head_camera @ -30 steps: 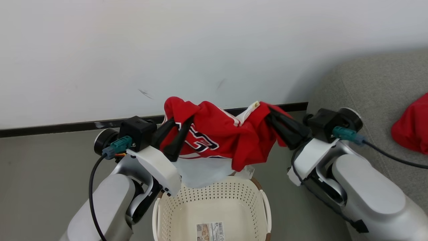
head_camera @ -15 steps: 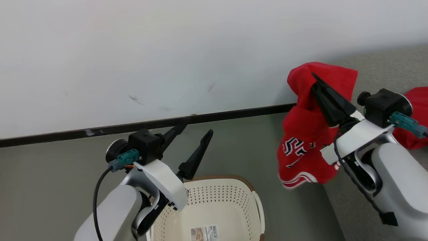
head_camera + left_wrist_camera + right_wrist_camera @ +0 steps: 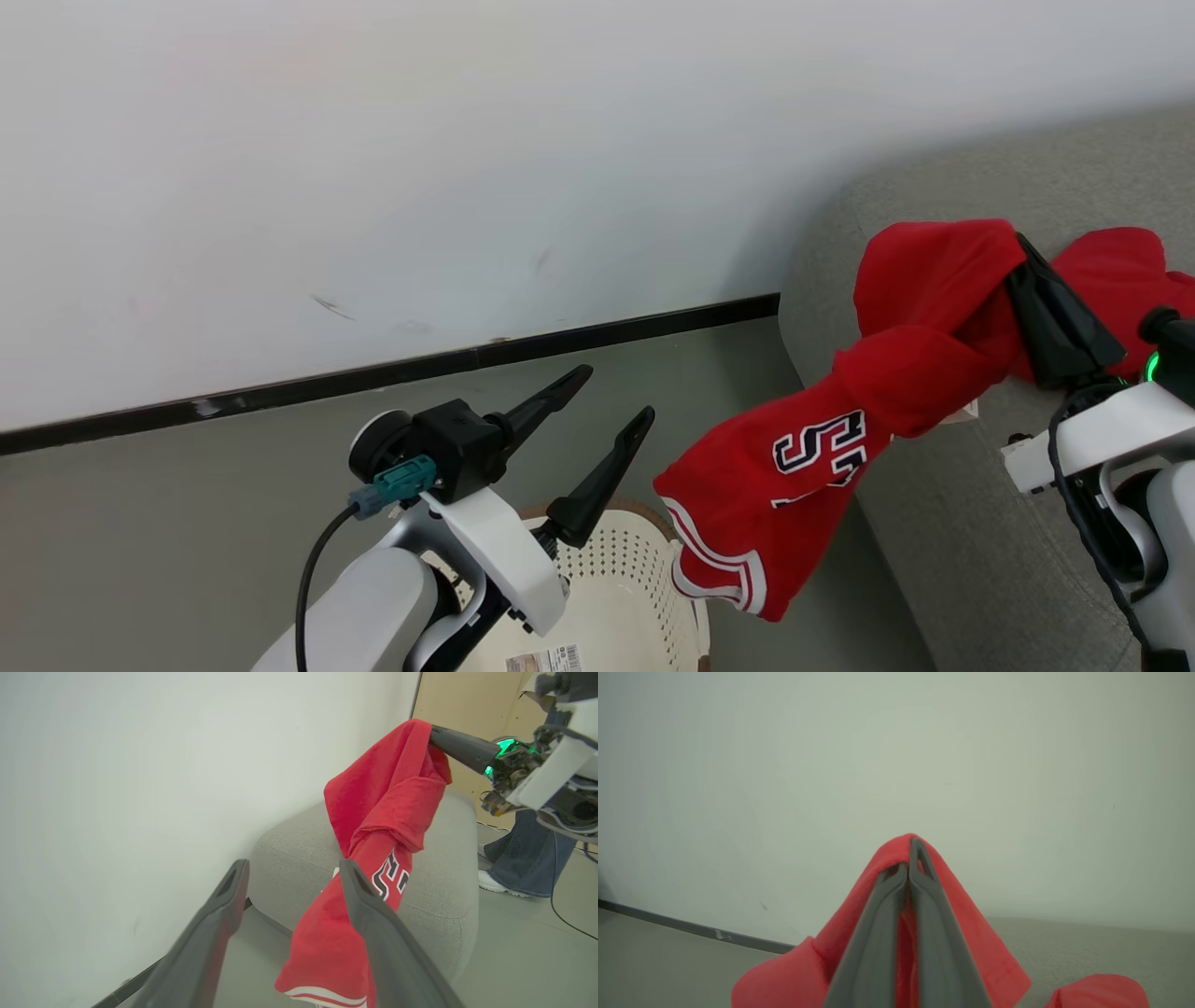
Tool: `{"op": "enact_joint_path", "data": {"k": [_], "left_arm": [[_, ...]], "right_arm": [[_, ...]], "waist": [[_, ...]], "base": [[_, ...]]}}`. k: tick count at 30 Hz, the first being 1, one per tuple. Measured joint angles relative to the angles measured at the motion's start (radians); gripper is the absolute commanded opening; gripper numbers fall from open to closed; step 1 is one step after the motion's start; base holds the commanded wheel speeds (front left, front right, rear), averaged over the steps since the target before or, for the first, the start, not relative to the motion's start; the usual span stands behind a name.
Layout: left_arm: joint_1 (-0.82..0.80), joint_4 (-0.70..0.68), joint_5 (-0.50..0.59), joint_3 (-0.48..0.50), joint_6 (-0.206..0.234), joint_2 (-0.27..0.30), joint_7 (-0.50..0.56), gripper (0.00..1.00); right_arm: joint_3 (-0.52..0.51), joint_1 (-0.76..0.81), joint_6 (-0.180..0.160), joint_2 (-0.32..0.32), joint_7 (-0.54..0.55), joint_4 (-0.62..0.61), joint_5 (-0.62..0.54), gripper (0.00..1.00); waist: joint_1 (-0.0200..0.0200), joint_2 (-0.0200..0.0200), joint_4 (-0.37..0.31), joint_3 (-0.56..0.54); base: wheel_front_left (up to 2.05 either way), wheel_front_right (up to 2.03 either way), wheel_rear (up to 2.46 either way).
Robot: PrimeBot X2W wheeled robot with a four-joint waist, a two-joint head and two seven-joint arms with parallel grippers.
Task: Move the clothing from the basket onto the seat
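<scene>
A red garment with dark white-outlined lettering (image 3: 812, 448) hangs from my right gripper (image 3: 1022, 245), which is shut on its upper fold above the grey seat (image 3: 934, 523). The striped lower end dangles past the seat's edge, next to the basket (image 3: 616, 579). My left gripper (image 3: 614, 392) stands open with nothing in it, above the basket's far rim. A plain red garment (image 3: 1116, 266) lies on the seat behind the right gripper. The right wrist view shows the shut fingers (image 3: 920, 896) draped in red cloth (image 3: 971, 914). The left wrist view looks between open fingers (image 3: 224, 905) at the hanging garment (image 3: 387, 812).
A white wall with a dark baseboard (image 3: 467, 359) runs behind the grey floor. The basket interior shows a label (image 3: 541, 661) on its bottom. A person's legs in jeans (image 3: 528, 858) stand beyond the seat (image 3: 299, 849), near a wooden panel (image 3: 467, 700).
My left gripper has opened and let go of the lettered garment. The right gripper, still shut on it, has carried it right over the seat's edge. The head view has shifted too.
</scene>
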Motion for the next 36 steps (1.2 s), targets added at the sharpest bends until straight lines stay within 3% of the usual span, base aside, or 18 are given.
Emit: {"op": "enact_joint_path", "data": {"k": [20, 26, 31, 36], "left_arm": [[0.020, -0.046, -0.020, -0.070, -0.006, -0.005, -0.011, 1.00], [0.021, -0.057, -0.020, -0.068, -0.006, -0.001, -0.018, 1.00], [0.023, -0.067, -0.019, -0.054, 0.001, 0.008, -0.018, 1.00], [0.023, -0.082, -0.017, -0.036, 0.012, 0.029, -0.018, 1.00]], "right_arm": [[-0.116, 0.149, 0.000, 0.030, 0.000, -0.107, -0.043, 0.00], [-0.079, 0.143, 0.000, 0.046, 0.000, -0.098, 0.007, 0.00], [-0.105, 0.042, 0.000, 0.046, 0.003, -0.086, 0.071, 0.00], [-0.178, -0.139, 0.000, -0.005, 0.032, -0.093, 0.084, 0.00]], "waist": [[0.0000, 0.0000, -0.131, -0.007], [0.0000, 0.0000, -0.162, 0.007], [0.0001, 0.0000, -0.177, 0.029], [0.0000, 0.0000, -0.185, 0.058]], "base": [[0.00, 0.00, 0.00], [0.00, 0.00, 0.00], [0.00, 0.00, 0.00], [0.00, 0.00, 0.00]]}}
